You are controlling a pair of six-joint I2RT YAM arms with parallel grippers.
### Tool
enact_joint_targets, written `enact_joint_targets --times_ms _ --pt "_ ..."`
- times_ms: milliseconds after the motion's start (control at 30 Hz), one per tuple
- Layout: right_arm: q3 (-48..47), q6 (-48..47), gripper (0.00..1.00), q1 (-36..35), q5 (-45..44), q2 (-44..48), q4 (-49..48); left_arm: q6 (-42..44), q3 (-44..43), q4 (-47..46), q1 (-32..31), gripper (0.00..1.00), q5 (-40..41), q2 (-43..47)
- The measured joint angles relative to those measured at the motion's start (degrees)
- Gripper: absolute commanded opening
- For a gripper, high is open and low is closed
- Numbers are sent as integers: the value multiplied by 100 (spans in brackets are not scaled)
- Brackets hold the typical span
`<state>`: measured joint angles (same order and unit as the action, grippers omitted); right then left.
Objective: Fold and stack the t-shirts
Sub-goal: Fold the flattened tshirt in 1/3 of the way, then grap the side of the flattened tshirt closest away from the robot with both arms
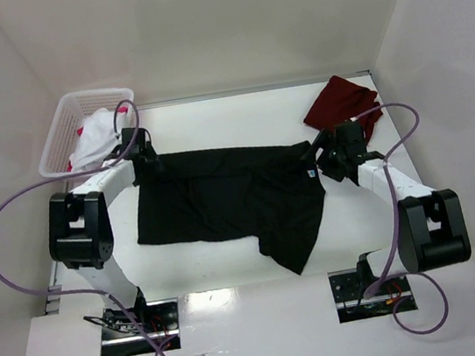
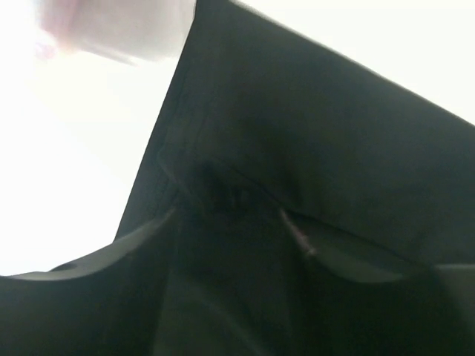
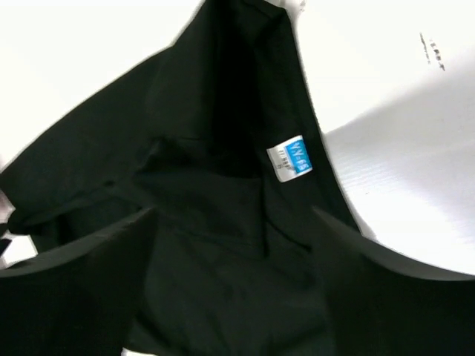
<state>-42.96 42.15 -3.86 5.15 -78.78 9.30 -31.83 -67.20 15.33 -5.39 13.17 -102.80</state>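
A black t-shirt (image 1: 232,201) lies sideways across the table, its top edge straight between my two grippers. My left gripper (image 1: 142,160) is open over the shirt's left corner. In the left wrist view, black cloth (image 2: 312,133) lies beneath the fingers (image 2: 89,256). My right gripper (image 1: 324,161) is open over the right end by the neck. The white and blue neck label (image 3: 293,159) shows just beyond its fingers (image 3: 393,282), which merge with the dark cloth (image 3: 223,111). One sleeve (image 1: 294,254) trails toward the near edge. A dark maroon t-shirt (image 1: 342,103) lies crumpled at the back right.
A white lattice basket (image 1: 61,130) stands at the back left and holds white cloth (image 1: 95,140) and pink-red cloth (image 1: 88,124). White walls close in the table at the back and on both sides. The left arm's cable loops over the basket.
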Motion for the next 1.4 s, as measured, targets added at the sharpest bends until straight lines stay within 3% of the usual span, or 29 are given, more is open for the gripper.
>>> enact_joint_targets --times_ms 67,167,300,467,700,1100,1400 --pt "0 7 98 -15 4 188 66 -2 9 44 -13 79 -7 289" --pt "70 4 100 -142 -20 553 149 -13 79 87 -35 90 -50 881" --pt "313 74 100 -431 -31 1123 278 -210 455 52 -37 95 -74 1906" --pt "555 330 100 -933 -177 1578 533 -748 1434 44 -37 95 61 2992" --pt "951 750 100 -1436 -372 1738 1043 -1366 2356 282 -37 95 118 3156" --pt "1239 1038 100 -1663 -411 2004 1499 -2138 2883 743 -39 95 243 3506" --pt "1257 1073 100 -1663 -330 2022 1493 -3458 3198 1388 -39 94 833 3862"
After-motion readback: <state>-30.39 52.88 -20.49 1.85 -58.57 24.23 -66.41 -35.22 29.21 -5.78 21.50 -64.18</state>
